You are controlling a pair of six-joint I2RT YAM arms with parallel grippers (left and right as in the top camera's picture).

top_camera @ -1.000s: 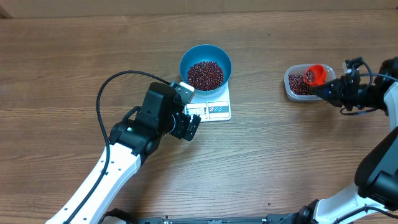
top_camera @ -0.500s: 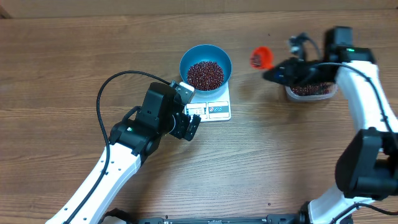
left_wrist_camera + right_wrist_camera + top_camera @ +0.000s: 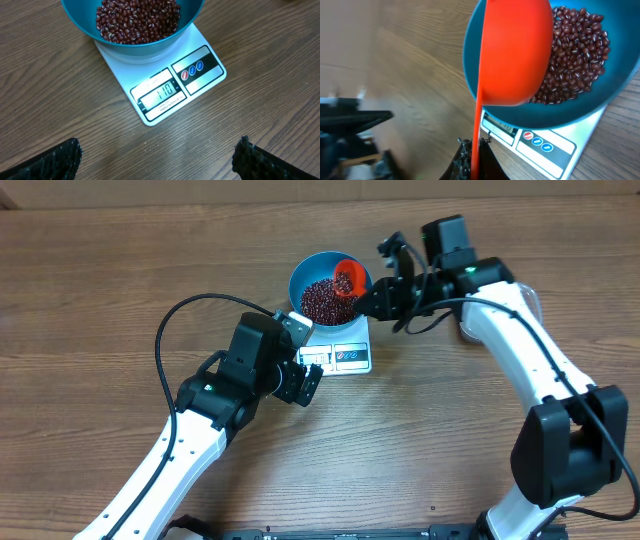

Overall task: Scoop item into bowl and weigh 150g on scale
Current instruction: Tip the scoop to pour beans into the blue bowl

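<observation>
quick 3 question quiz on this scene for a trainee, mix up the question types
1. True or false: the bowl stands on the scale.
2. What is the right gripper shut on? A) an orange scoop B) a fork C) nothing
3. Fill in: the scale's display reads ___.
Key: 1 true; 2 A; 3 110.
</observation>
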